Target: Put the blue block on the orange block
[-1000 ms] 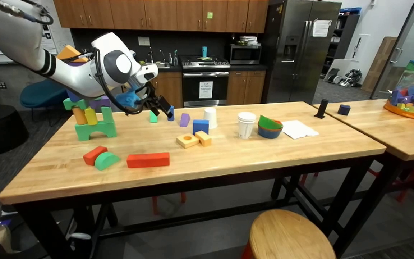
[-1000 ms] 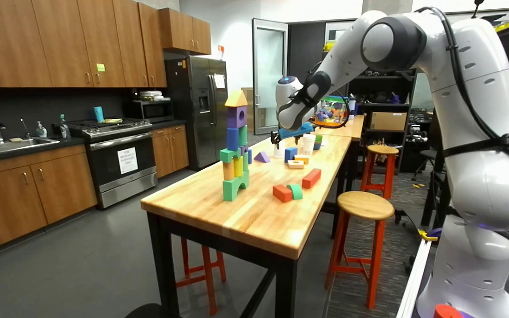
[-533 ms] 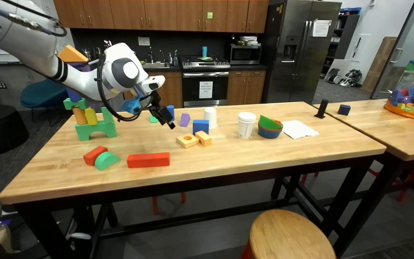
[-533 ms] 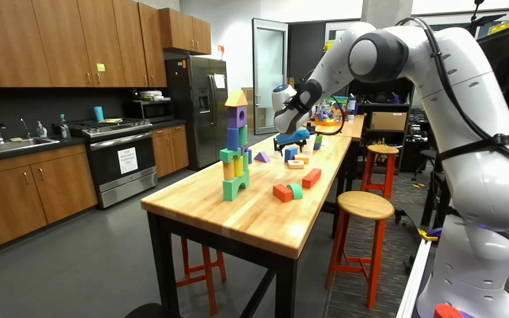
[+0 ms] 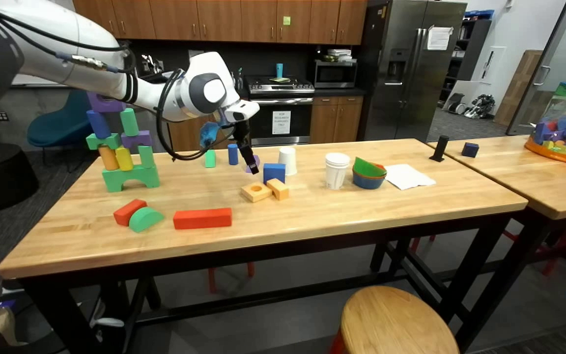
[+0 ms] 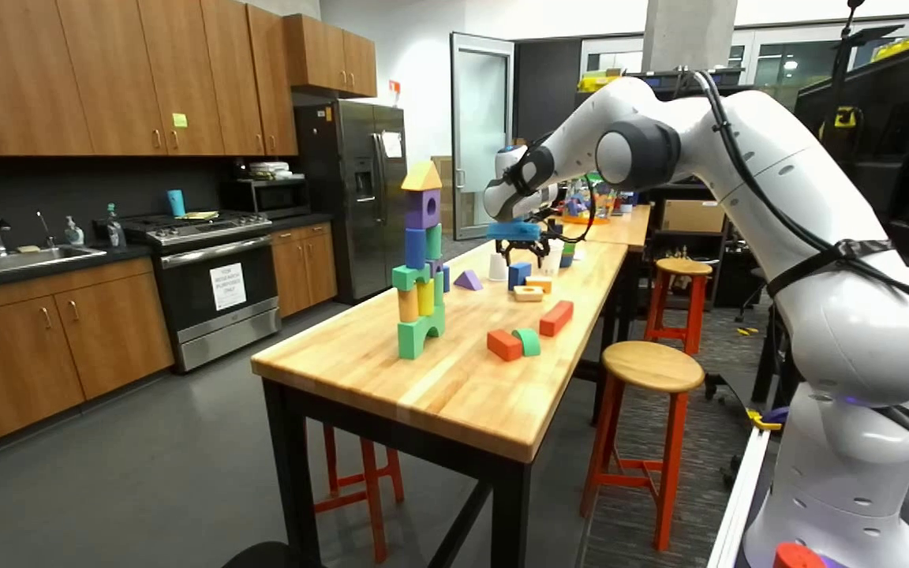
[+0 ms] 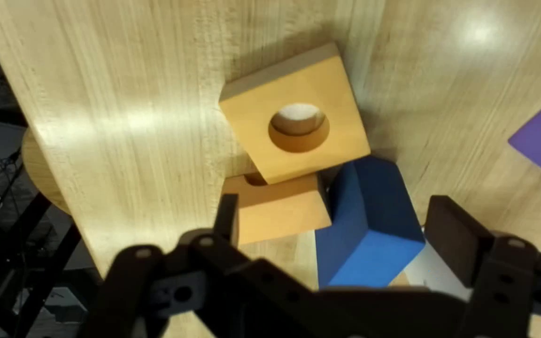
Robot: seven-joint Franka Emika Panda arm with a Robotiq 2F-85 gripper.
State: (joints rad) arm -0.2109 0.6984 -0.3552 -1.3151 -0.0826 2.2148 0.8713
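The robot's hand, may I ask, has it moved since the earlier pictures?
Yes; in an exterior view the hand has moved rightward, toward the unmoved blue block.

On the wooden table: orange block, blue block beside yellow blocks, block tower, white cups.

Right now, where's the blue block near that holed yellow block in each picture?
In an exterior view: blue block near centre.
In an exterior view: blue block just right of centre.
In the wrist view: blue block below and right of centre.
Shared landmark, close by: holed yellow block.
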